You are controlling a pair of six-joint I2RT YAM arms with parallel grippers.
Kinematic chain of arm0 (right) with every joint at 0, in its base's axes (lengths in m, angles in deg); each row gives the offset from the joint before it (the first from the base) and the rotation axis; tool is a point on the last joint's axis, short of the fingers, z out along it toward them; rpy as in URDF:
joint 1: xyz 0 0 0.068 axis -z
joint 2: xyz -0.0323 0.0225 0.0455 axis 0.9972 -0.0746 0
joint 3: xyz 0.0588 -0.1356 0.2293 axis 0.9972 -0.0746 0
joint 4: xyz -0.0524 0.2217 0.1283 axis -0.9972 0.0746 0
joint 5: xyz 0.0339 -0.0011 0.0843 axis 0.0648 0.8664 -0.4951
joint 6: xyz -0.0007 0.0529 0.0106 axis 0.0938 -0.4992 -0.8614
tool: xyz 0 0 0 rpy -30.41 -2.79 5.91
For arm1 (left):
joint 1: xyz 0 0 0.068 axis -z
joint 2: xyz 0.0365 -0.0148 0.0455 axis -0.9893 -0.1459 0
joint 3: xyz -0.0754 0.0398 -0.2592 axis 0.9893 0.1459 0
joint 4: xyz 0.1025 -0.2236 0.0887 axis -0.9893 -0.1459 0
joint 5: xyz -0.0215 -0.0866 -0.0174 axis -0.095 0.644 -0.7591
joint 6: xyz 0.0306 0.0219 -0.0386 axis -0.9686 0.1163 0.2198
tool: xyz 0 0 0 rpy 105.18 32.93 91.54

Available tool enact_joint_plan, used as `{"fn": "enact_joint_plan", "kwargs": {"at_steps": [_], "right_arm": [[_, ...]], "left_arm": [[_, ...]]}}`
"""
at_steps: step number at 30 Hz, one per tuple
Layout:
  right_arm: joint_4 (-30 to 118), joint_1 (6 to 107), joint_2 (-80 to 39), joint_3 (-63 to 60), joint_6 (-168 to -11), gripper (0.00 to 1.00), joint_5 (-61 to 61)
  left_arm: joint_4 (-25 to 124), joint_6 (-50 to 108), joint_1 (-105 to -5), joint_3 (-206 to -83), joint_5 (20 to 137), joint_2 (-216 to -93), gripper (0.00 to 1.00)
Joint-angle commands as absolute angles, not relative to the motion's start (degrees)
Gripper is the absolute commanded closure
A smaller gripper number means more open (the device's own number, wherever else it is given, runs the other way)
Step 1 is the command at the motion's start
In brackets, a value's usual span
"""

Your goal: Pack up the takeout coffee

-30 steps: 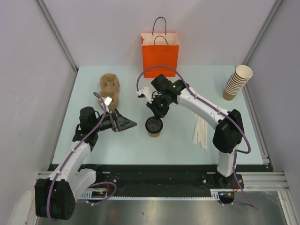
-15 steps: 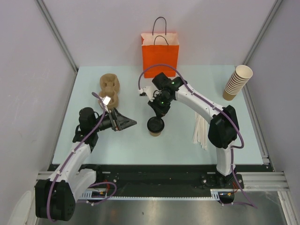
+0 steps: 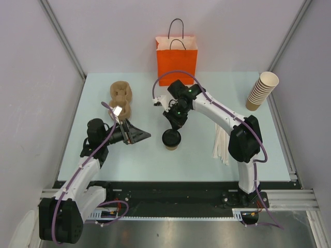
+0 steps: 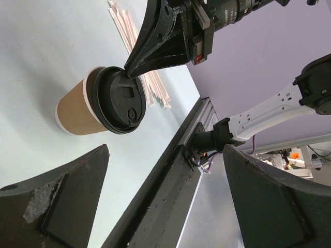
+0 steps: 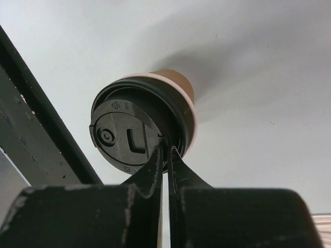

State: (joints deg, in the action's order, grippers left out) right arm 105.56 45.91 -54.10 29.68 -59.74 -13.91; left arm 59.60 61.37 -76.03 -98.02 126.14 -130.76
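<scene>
Top external view is showing the left hand [image 3: 144,138] held level well above the table [image 3: 129,165], left of centre, with its fingers spread wide apart and pointing right at the takeout coffee [image 3: 170,139], near it but not touching. The cup is standing upright around the middle of the table, a little toward the near edge, with its black lid [image 3: 170,137] on.

The right hand [image 3: 172,129] is reaching down from the far side with its fingers pressed together on nothing, their tips resting against the far part of the lid's rim. Seen from the right wrist, the joined tips are sitting right on the raised edge, not around the cup.

That contact looks like the main hazard. If the right hand is pushing sideways or downward off centre, the light cup is likely to tip toward the near edge or skid away from the waiting left hand, and a prying load on the rim could pop the lid loose. If the left hand is then closing hard on the paper wall, it could dent the cup and lift the lid as well.

The orange bag [image 3: 177,59] is standing at the far edge, well apart from the cup. Its narrow mouth and upright handles are leaving little room, so a tilted carry could snag there.
</scene>
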Motion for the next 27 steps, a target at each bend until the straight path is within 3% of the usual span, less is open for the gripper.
{"fn": "enact_joint_plan", "kwargs": {"at_steps": [1,18,21,27], "right_arm": [[106.5,46.8,-54.7,32.3,-58.8,1.0,-14.8],[106.9,47.9,-56.6,33.6,-59.2,0.98,-17.0],[107.1,48.0,-57.0,34.1,-59.4,0.94,-17.3],[107.8,48.1,-57.5,34.7,-59.5,0.72,-17.4]], "left_arm": [[61.8,61.7,-76.3,-97.8,126.4,-130.2,0.03],[61.7,61.5,-76.3,-97.6,126.6,-130.3,0.03],[61.7,61.5,-76.3,-97.6,126.6,-130.3,0.02],[61.3,61.2,-76.3,-97.5,126.6,-130.3,0.02]]}}
